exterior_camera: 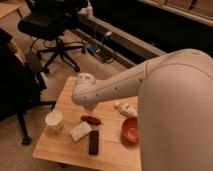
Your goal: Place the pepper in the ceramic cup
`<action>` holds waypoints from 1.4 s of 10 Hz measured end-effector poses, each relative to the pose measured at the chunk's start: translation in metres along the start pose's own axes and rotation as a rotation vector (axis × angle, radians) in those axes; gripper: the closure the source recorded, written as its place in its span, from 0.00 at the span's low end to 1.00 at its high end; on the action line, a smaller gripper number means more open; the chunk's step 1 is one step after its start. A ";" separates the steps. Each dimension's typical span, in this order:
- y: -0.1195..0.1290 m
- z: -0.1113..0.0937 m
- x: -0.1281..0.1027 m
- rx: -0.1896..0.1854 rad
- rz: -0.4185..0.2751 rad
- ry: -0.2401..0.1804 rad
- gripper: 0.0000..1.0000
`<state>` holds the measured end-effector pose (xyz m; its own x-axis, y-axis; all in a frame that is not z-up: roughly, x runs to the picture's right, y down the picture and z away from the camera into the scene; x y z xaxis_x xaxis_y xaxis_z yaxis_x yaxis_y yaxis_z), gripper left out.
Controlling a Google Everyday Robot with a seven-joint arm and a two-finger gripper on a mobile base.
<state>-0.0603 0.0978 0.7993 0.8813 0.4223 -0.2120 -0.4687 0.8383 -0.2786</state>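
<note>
A low wooden counter [52, 151] stands on pale carpet in a dim room. A black office chair [49, 24] is behind it, and there is a second dark seat [15, 82] at the left edge. Cables [100, 47] lie on the floor by a long low ledge at the back.

The robot's white arm [130, 80] reaches in from the right across the counter. Its end hangs over the middle of the surface. The gripper [88, 103] sits at that end, just behind and above the pepper. I cannot tell whether it is open or closed, or whether it holds anything.

The pepper [91, 120] lies flat on the wood near the centre. The ceramic cup [54, 121] stands upright to its left, apart from it. A flat white block [80, 131] lies between them, slightly nearer the front. A black slab-like device [93, 142] lies just beside the block. An orange-red bowl [131, 131] sits to the right, with a pale crumpled packet [126, 108] behind it.
</note>
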 end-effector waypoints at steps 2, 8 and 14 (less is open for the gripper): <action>0.011 0.008 0.004 -0.026 -0.007 0.000 0.35; 0.032 0.041 0.000 -0.082 -0.014 0.002 0.35; 0.043 0.071 0.000 -0.096 -0.025 0.016 0.35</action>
<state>-0.0763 0.1583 0.8540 0.8921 0.3953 -0.2188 -0.4508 0.8110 -0.3728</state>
